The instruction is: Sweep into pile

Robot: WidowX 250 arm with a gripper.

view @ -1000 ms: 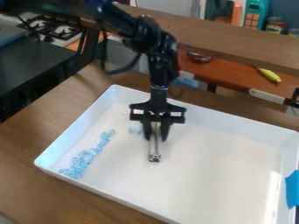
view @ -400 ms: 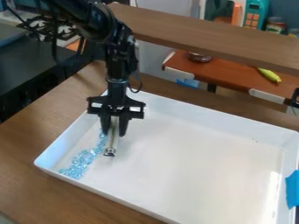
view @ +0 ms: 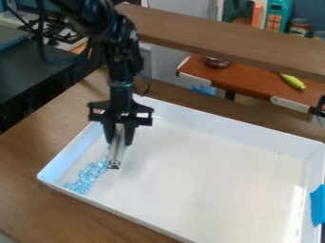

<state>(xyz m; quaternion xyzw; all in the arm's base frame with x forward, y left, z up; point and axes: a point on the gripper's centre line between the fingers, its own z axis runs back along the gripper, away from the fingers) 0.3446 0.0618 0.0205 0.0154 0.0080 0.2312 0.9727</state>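
Observation:
My gripper (view: 119, 135) hangs over the left part of the white tray (view: 215, 118), shut on a slim metallic sweeping tool (view: 116, 153). The tool points down, its lower end at the tray floor. Light blue clear beads (view: 88, 176) lie in a slanting band along the tray's left side, just left of the tool's end and running toward the near left corner. The band's upper end reaches the tool, and the gripper and tool may hide some beads there.
The tray's raised left wall stands close to the gripper. Blue tape (view: 318, 205) is on the right wall. Behind are a wooden shelf beam (view: 222, 40), a brown counter with a yellow banana (view: 292, 81), and a stove (view: 54, 29) at the upper left.
My gripper has moved left with the tool, first a long way from mid-tray, then slightly further. Beads that lay beside it earlier no longer show apart from the band.

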